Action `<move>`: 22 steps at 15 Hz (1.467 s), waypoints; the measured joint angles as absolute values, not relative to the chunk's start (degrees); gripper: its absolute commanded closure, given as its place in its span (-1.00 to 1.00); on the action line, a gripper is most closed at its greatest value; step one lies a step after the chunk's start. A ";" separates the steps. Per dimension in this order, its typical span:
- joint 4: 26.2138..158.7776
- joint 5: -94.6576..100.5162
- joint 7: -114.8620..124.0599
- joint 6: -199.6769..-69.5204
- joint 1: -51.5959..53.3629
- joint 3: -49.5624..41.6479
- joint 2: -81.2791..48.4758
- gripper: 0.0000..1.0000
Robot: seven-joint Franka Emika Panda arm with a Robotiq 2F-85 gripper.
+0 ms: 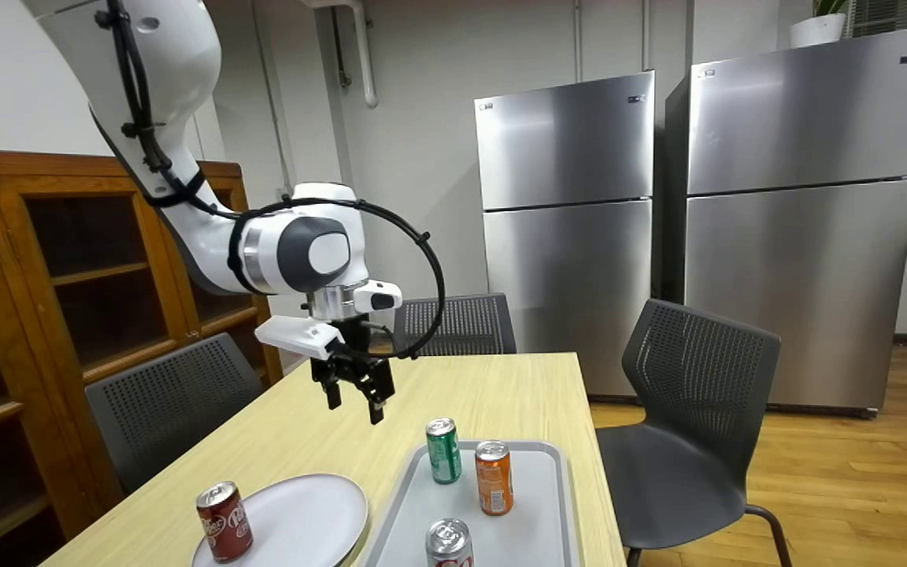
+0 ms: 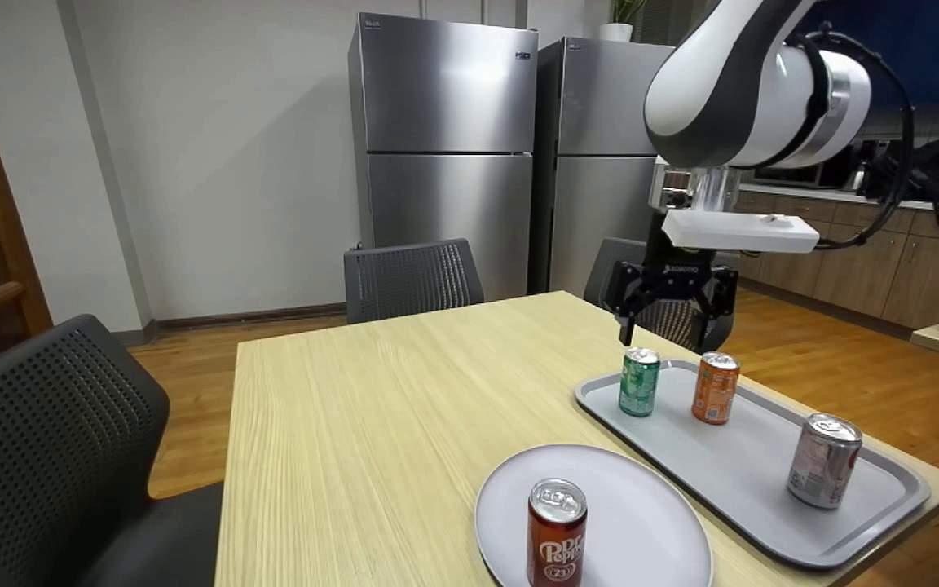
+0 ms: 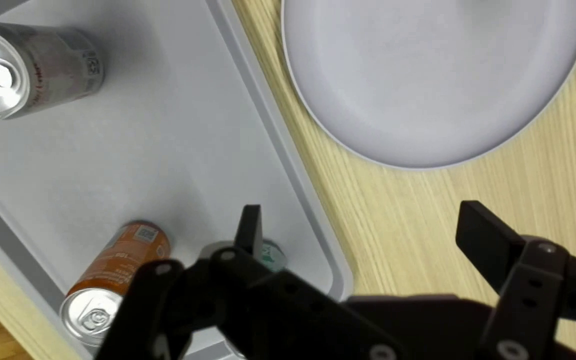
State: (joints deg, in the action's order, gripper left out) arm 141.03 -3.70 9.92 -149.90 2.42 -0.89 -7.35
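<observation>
Indoors, pale table, steel fridges

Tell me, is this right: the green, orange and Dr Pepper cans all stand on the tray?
Not quite: both exterior views show the Dr Pepper can on the round plate. The green can and orange can do stand on the tray.

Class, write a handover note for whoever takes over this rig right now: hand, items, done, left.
Hand: open and empty, above the table, apparently closest to the green can.
Where: green can, orange can and silver can upright on the tray; Dr Pepper can upright on the plate.
Done: one can is on the plate, ungripped.
Left: three cans are on the tray, none gripped.
</observation>
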 measured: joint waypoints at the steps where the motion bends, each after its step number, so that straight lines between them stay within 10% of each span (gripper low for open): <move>1: 141.42 -3.70 9.37 -149.90 2.78 -0.28 -7.11 -1.00; 22: 144.93 -3.76 5.17 -147.88 10.88 9.31 -5.86 -1.00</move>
